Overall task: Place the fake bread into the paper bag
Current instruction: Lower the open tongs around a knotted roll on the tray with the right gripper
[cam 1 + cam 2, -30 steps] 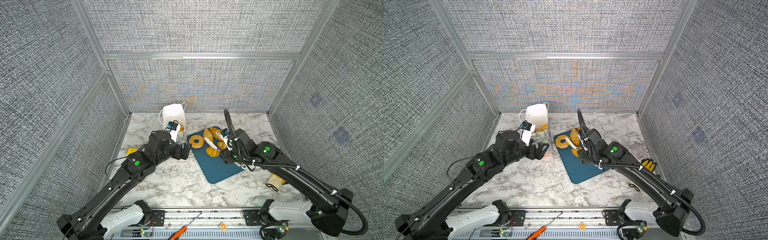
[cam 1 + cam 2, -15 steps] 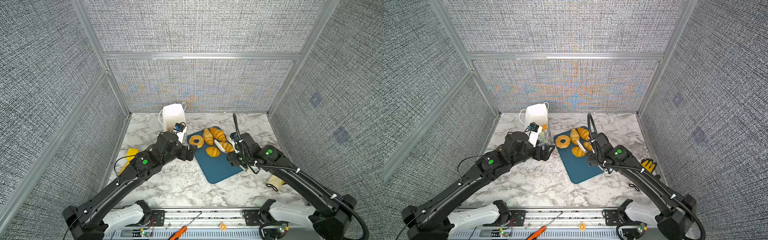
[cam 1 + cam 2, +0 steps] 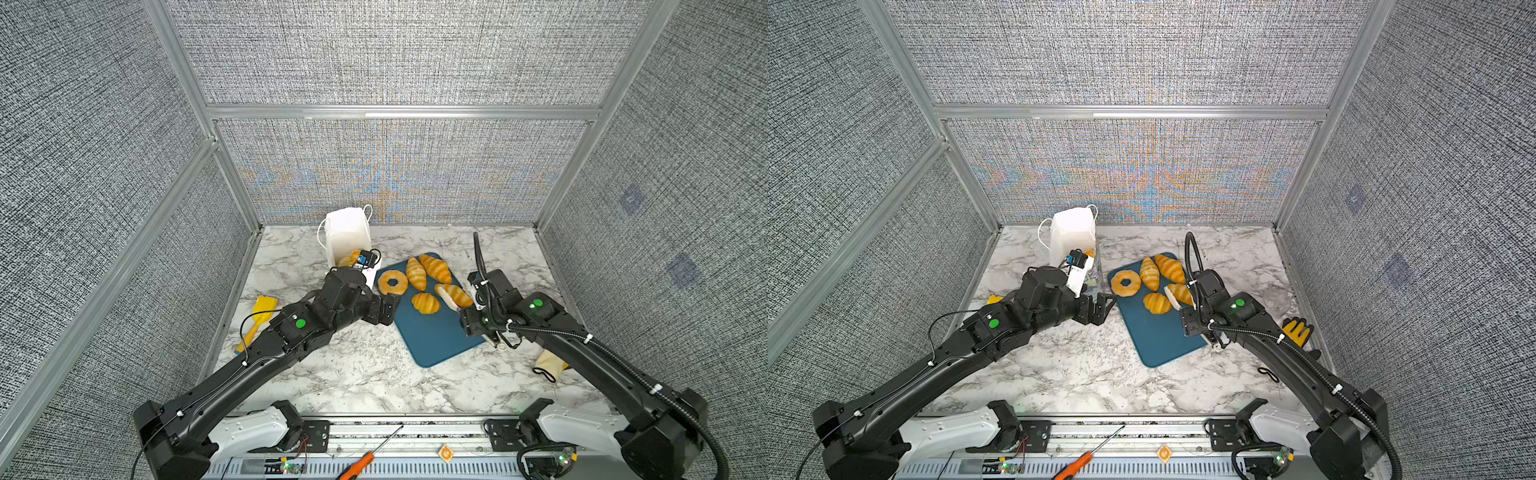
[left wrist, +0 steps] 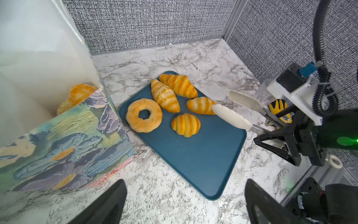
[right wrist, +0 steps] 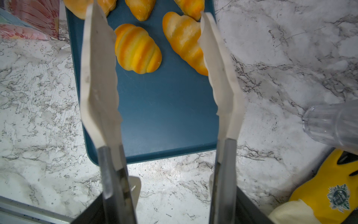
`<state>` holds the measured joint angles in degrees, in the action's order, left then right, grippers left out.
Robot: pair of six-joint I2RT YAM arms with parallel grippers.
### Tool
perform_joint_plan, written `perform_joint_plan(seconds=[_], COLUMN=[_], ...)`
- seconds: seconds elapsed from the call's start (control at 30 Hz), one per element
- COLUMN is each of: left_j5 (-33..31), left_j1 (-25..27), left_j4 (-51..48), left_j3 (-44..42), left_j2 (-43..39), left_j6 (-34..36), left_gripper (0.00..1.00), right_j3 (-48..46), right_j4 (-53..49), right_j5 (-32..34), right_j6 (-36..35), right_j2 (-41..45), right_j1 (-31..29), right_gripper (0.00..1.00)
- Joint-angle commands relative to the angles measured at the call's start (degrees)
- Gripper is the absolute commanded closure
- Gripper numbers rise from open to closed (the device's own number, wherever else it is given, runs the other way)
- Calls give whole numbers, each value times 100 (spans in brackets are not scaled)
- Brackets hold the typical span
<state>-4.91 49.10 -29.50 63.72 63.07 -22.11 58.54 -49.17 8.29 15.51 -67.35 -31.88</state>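
Grey woven-textured panels (image 3: 395, 50) are enclosing the work cell on three sides, joined by aluminium frame rails (image 3: 399, 112). A white marble-patterned tabletop (image 3: 365, 374) with grey veining is forming the floor of the cell. Even, diffuse light is falling across it, producing moiré colouring on the rear panel (image 3: 1133, 174).

Five glossy orange pastries (image 4: 164, 108) lay on blue tray: ring doughnut (image 4: 144, 115), 2 long croissants side by side, 2 short ridged rolls. Floral bag (image 4: 64, 139) stood upright just beside tray w/ more pastries (image 4: 77, 96) inside.
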Motion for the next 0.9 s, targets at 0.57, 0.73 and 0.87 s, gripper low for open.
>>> perform_joint_plan(seconds=[0.57,0.73,0.87], left_j5=[69,34,-8], left_j1=[227,231,231], left_j4=[502,494,441], left_j3=[-264,-281,-302], left_j2=[305,274,222], left_j6=[-320,-305,-303], left_gripper=[3,3,3], right_j3=[31,63,95], right_j4=[597,685,759], right_j5=[-1082,-1188,-1205], right_j6=[-265,-353,-397], right_j2=[-1005,-1271,-1416], right_j1=[199,247,285], right_gripper=[26,26,26])
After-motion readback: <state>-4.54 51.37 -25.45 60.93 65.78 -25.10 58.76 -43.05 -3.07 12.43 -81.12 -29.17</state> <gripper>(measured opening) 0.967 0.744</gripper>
